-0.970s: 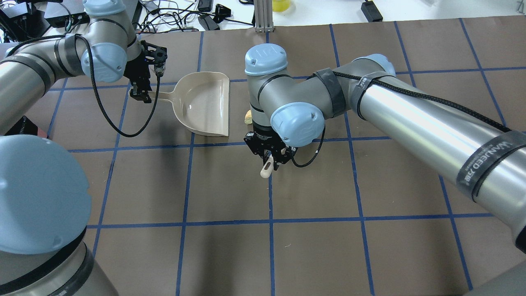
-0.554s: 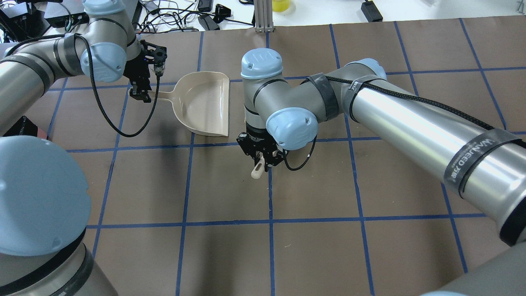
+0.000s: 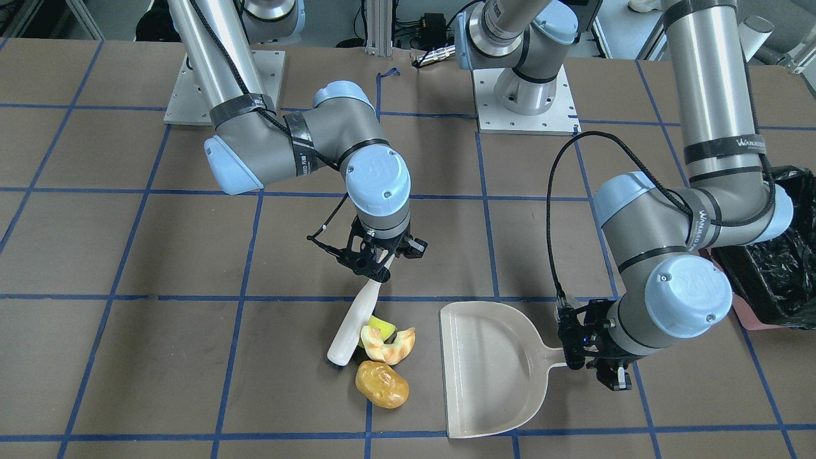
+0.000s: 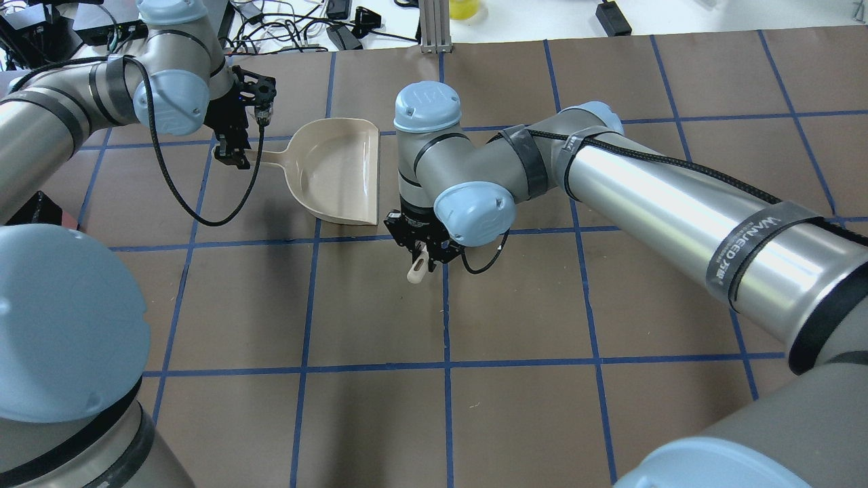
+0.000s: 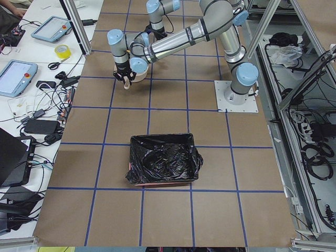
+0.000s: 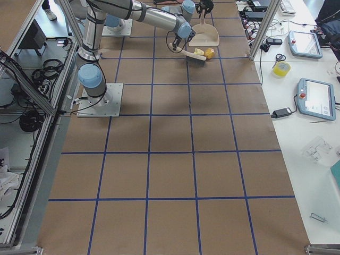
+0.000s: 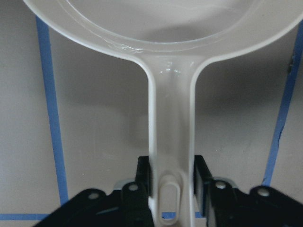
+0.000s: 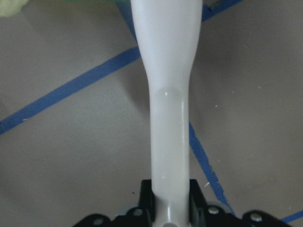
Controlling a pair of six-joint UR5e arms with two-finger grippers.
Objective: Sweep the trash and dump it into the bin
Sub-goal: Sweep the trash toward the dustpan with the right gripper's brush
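Note:
The trash lies just left of the beige dustpan (image 3: 491, 370) in the front view: a yellow-green wedge (image 3: 384, 327), a pale orange peel (image 3: 394, 345) and an amber potato-shaped lump (image 3: 381, 384). My right gripper (image 3: 377, 264) is shut on the white handle of a brush (image 3: 354, 322), whose head rests on the table against the wedge and peel. My left gripper (image 3: 583, 357) is shut on the dustpan's handle (image 7: 170, 142). In the overhead view the right arm hides the trash. The black-lined bin (image 5: 164, 159) stands on the robot's left, apart from the dustpan.
The dustpan (image 4: 336, 169) lies flat with its open lip toward the trash. The brown table cover carries a grid of blue tape lines (image 4: 444, 366). Cables and devices (image 4: 339, 27) crowd the table's far edge. The bin's edge also shows in the front view (image 3: 778, 274).
My right arm has moved left toward the dustpan with the brush in it. A pale piece that showed beside the arm is now hidden under it. The left arm and dustpan have not moved.

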